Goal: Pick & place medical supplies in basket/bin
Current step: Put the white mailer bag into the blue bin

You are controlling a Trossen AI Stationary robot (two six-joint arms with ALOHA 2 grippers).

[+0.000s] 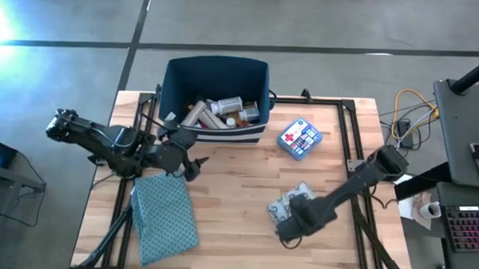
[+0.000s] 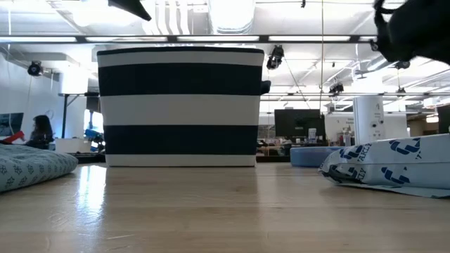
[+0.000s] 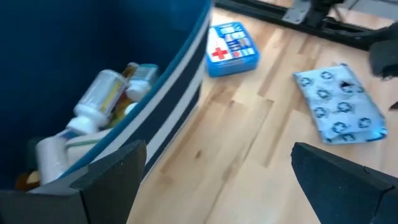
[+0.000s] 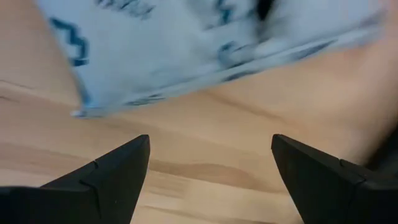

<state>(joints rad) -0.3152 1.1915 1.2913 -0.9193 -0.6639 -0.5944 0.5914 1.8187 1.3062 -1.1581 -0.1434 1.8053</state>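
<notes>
The navy white-striped bin (image 1: pixel 255 77) stands at the table's far side with white pill bottles (image 3: pixel 99 93) and other supplies inside. A blue-white red-cross box (image 1: pixel 300 139) lies flat to its right. Nearer, a grey patterned pouch (image 1: pixel 289 198) lies flat on the wood. My right gripper (image 4: pixel 211 140) hangs open, pointing down, just above the table at the pouch's near edge, touching nothing. My left gripper (image 3: pixel 219 149) is open and empty beside the bin's near left corner.
A teal dotted cloth (image 1: pixel 165 216) lies flat at the near left, close under my left arm. Black frame rails (image 1: pixel 355 146) run along the table's sides. Bare wood lies between the bin, the box and the pouch.
</notes>
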